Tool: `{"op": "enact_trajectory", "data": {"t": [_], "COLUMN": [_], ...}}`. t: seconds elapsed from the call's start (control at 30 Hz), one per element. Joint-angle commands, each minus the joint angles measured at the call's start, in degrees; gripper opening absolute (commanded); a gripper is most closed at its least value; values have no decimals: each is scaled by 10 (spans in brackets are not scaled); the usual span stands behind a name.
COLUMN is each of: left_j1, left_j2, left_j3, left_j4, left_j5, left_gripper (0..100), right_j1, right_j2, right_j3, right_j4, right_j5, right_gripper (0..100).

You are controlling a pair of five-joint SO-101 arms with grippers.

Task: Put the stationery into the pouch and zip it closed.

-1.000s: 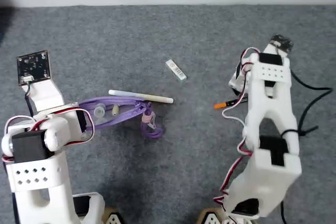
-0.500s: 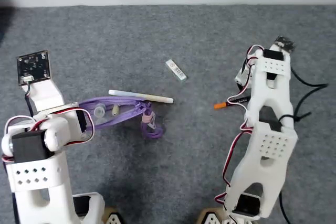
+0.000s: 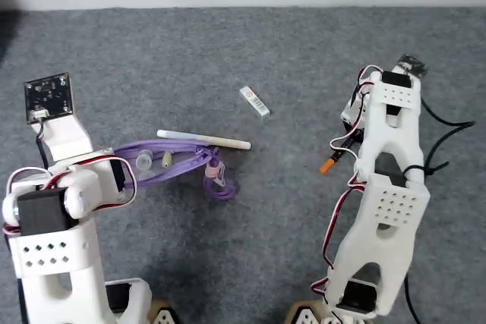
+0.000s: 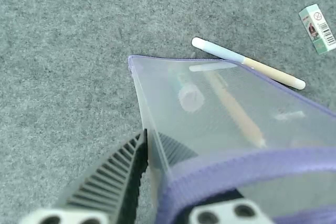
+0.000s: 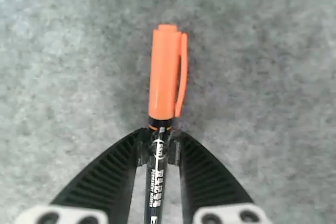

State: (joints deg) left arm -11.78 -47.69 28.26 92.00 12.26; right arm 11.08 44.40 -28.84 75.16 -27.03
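Observation:
A clear pouch with purple zipper trim [image 3: 171, 165] [image 4: 220, 119] lies at the left of the grey mat, with small items showing through its wall. My left gripper [image 4: 149, 169] is shut on the pouch's near edge. A pale blue and cream pen [image 3: 203, 139] [image 4: 247, 62] lies just beyond the pouch. A small white and green eraser [image 3: 254, 102] [image 4: 317, 29] sits farther back. My right gripper [image 5: 159, 145] is shut on a black marker with an orange cap [image 5: 165, 80] [image 3: 329, 163], the cap pointing toward the front left.
The grey mat [image 3: 228, 51] covers the table up to a pale wall at the back. Cables hang from the right arm [image 3: 387, 187]. The left arm's base [image 3: 53, 240] stands at the front left.
The right arm has closed on the orange-capped marker, swinging its cap end from pointing left to pointing toward the front left. The left arm and pouch have not moved.

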Motion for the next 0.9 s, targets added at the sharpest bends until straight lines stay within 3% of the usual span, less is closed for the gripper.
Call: {"op": "enact_trajectory", "data": {"t": [0.0, 0.3, 0.6, 0.87], "left_j1": [-1, -1, -1, -1], "left_j2": [4, 4, 2, 1], "left_j3": [-1, -1, -1, -1], "left_j4": [-13, -14, -14, -14], "left_j5": [4, 4, 4, 4], "left_gripper": [12, 12, 12, 12], "right_j1": [-3, -19, -83, -134], "right_j2": [-50, -170, -305, -444], "right_j3": [-23, -23, -22, -4], "right_j4": [31, 145, 262, 276], "right_j5": [-5, 41, 72, 85], "right_gripper": [6, 9, 9, 8]}}
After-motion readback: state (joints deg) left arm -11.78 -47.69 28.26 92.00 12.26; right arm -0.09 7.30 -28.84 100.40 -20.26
